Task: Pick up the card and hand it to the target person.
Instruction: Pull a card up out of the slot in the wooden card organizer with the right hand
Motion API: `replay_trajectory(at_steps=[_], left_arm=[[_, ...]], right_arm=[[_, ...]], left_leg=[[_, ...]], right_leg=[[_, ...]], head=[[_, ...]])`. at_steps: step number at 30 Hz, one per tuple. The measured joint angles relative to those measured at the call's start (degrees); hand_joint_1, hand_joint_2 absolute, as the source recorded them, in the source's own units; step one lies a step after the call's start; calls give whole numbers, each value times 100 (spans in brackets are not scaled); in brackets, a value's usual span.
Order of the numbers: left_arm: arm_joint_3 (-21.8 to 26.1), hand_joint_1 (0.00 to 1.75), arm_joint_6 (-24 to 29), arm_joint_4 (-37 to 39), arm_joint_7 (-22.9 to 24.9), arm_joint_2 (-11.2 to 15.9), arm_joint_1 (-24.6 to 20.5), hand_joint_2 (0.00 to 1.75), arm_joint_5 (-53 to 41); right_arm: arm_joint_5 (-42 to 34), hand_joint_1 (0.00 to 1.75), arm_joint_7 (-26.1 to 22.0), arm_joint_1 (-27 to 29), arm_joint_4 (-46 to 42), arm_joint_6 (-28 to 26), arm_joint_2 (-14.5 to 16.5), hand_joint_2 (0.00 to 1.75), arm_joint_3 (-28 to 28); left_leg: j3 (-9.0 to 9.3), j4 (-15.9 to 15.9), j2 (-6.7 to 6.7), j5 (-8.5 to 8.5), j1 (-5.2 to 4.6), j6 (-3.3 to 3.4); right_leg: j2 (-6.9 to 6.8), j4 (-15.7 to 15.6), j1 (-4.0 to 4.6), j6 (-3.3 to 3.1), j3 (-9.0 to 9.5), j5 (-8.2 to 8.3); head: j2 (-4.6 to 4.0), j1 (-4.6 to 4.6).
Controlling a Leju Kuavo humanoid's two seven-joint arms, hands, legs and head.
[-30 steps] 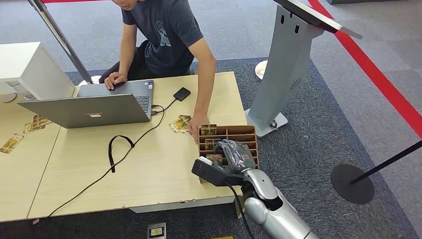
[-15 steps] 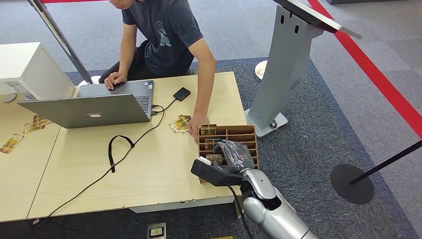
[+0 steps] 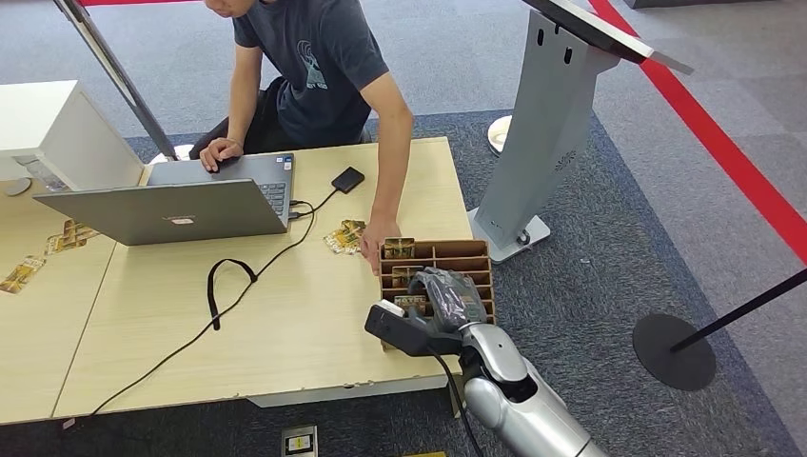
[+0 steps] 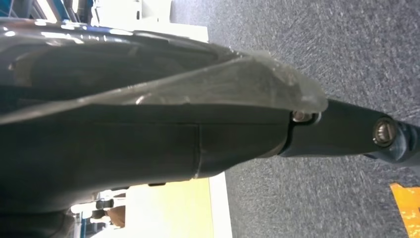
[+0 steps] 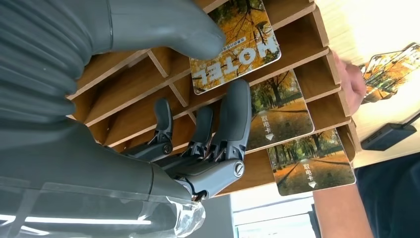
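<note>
Right hand (image 5: 198, 144) unmoved, thumb pressing card (image 5: 235, 44) in rack (image 3: 466, 255).

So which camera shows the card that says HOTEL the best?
The right wrist view. The HOTEL card is big there, standing in the wooden rack, with the right robot hand pressing it with the thumb. The head view shows that card tiny, partly behind the hand. The left wrist view faces the carpet.

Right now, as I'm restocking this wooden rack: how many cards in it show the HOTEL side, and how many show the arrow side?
HOTEL-side card: 1
Arrow-side cards: 2
Total in the rack: 3
</note>
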Motion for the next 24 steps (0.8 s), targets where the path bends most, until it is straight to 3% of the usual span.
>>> replay_trajectory(at_steps=[24], left_arm=[[-48,0,19,-38,81,2,-127,0,-146]], right_arm=[[229,103,147,142,-235,15,-58,175,-140]], left_leg=[[-2,2,-1,0,-1,0]], right_leg=[[-1,3,0,1,-3,-1]], head=[[0,0]])
